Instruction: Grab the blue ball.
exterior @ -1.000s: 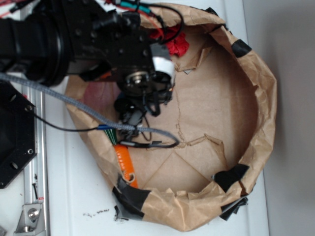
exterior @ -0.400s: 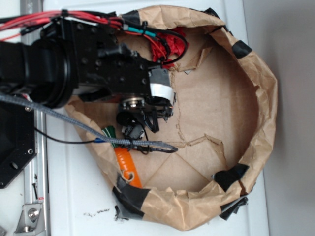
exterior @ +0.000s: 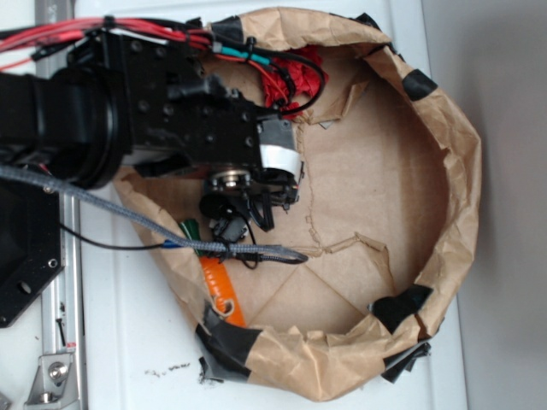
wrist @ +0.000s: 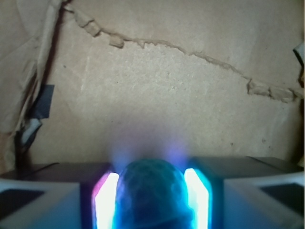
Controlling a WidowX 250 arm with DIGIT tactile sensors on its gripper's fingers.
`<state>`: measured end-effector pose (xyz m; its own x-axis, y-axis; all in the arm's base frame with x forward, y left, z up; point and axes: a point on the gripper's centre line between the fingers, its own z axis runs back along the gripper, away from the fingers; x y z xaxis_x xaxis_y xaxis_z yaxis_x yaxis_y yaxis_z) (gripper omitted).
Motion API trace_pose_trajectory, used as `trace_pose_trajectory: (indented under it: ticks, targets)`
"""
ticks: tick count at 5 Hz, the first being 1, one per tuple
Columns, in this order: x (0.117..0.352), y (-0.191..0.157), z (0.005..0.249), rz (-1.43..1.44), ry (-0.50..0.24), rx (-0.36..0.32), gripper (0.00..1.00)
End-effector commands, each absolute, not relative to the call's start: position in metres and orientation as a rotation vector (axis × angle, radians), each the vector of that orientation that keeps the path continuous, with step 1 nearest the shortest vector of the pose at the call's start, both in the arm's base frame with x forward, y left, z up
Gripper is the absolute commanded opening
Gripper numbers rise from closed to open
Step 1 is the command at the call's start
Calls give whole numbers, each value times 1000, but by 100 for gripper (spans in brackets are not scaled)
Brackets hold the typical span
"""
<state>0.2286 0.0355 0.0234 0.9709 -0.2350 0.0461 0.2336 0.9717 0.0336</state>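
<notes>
Squeezing in on the blue ball (wrist: 151, 193), the gripper (wrist: 151, 200) has both glowing pads flush against its sides, low over the brown paper floor (wrist: 157, 95). The risk, as I judge it: a round, matte ball pinched near its edge could squirt forward out of the jaws on the lift.

Crumpled brown paper nest (exterior: 453, 154), matt and creased, patched with glossy black tape (exterior: 402, 306). The blue ball (wrist: 150, 193) looks matt with faint grooves. An orange toy carrot (exterior: 218, 290) is smooth, shiny plastic. The table (exterior: 128, 342) is smooth and white.
</notes>
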Motion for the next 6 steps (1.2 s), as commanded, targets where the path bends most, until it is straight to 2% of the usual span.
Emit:
trace_pose_trajectory:
  ticks: [1, 2, 3, 4, 5, 6]
  targets:
    - [255, 39, 129, -103, -338, -109, 0]
    - [268, 38, 177, -61, -276, -60, 0]
    - [271, 39, 184, 74, -256, -79, 0]
    - [265, 32, 168, 117, -253, -53, 0]
    - [260, 31, 158, 153, -205, -49, 0]
    - [260, 31, 161, 159, -251, -17, 0]
